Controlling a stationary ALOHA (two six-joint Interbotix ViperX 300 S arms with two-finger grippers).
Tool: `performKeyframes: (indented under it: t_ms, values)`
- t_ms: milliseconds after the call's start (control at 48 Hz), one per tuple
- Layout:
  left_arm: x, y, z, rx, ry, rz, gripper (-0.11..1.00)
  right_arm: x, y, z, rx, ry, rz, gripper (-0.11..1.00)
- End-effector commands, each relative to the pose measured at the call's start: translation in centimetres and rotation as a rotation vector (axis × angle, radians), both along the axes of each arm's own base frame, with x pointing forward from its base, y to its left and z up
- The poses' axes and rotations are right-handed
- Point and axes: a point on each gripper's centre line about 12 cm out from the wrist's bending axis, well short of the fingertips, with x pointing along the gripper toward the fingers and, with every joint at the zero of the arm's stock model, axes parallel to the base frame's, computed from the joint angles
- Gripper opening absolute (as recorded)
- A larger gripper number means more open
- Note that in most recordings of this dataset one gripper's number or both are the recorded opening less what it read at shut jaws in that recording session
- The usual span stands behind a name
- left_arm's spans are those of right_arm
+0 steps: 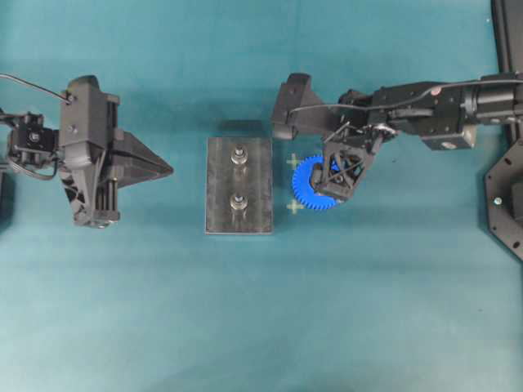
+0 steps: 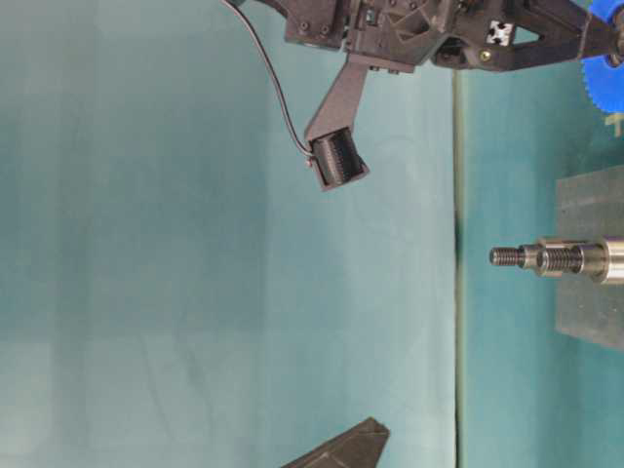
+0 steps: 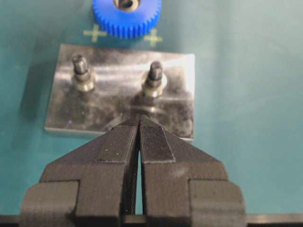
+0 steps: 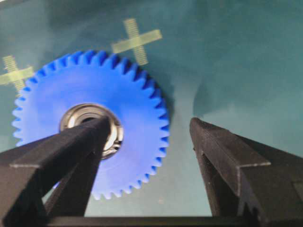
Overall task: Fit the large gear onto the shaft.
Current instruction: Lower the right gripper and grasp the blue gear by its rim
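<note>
Right gripper (image 4: 149, 137): jaws wide, holding nothing. Gear (image 4: 90, 123): flat on the mat under them, one finger over its hub, the other off its rim; contact unclear. For a sound pick, straddle the rim, then close squarely. Left gripper (image 3: 138, 137): jaws together, empty. Beyond its tips: plate (image 3: 180, 104), nearest shaft (image 3: 155, 78).

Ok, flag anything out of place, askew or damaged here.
Nothing stands out. The large gear lies flat on the mat between its two cross marks, teeth intact; both posts stand upright on the grey plate.
</note>
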Motion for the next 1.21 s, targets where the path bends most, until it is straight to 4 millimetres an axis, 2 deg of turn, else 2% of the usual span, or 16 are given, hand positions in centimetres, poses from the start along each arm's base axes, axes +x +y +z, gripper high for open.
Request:
performKeyframes:
  t_ms: [0, 458, 583, 1187]
  values:
    - [0.5, 0.1, 0.9, 0.005, -0.029, -0.001, 0.00, 0.3, 0.2, 0.3, -0.004, -0.006, 0.016, 0.82]
    - [0.5, 0.1, 1.0, 0.005, -0.034, -0.001, 0.00, 0.0, 0.2, 0.7, 0.003, 0.024, 0.019, 0.82]
    - [0.5, 0.1, 1.0, 0.004, -0.034, 0.000, 0.00, 0.0, 0.2, 0.5, 0.003, 0.024, 0.017, 0.86]
    - [0.5, 0.0, 1.1, 0.004, -0.037, -0.003, 0.00, 0.1, -1.2, -0.3, 0.009, 0.040, -0.031, 0.90]
